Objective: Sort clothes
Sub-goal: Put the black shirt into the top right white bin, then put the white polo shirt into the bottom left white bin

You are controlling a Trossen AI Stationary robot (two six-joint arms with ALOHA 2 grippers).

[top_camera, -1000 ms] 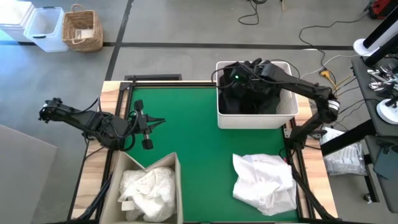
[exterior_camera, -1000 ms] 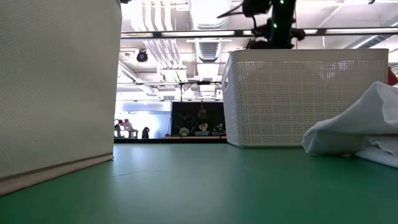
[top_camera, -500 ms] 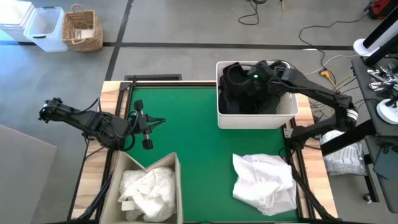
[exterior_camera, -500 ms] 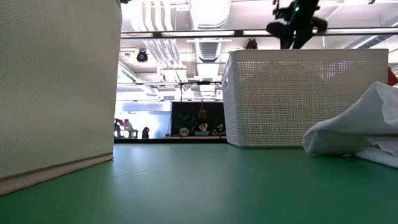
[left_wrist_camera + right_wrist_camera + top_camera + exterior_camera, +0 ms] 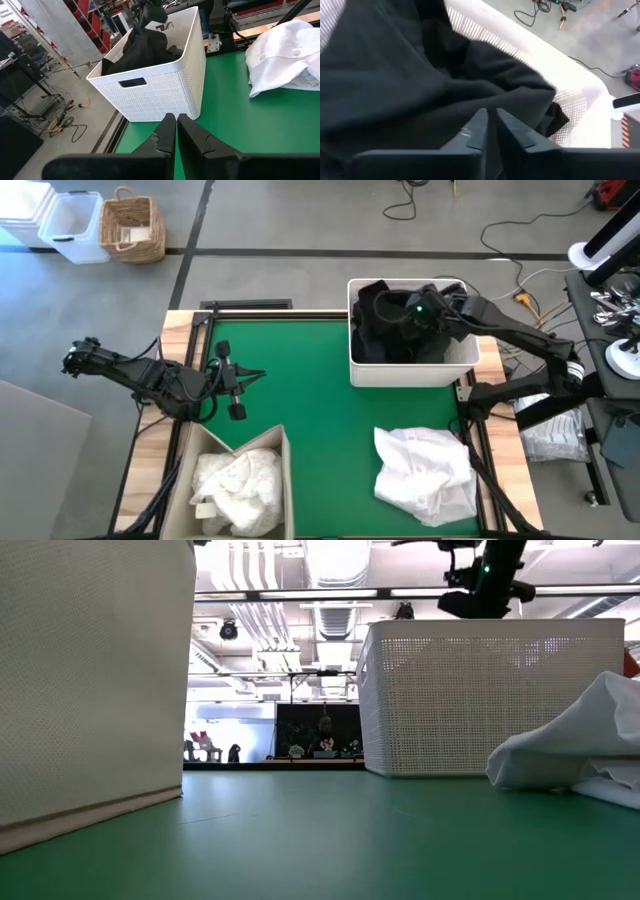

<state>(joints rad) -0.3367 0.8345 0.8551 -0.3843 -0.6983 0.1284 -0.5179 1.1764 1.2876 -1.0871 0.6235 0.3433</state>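
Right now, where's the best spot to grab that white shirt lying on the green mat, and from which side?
Probably from straight above, pinching a raised fold near the middle of the white shirt. It lies crumpled in a loose heap on the green mat, so its ridges stand up for fingers to close on, while its flat edges hug the surface. The right gripper is the nearer one, now over the white basket.

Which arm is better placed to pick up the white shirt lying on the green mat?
Probably the right. Its end effector is over the white basket, and the white shirt lies on that same side. The left end effector waits across the table, beside the beige bin.
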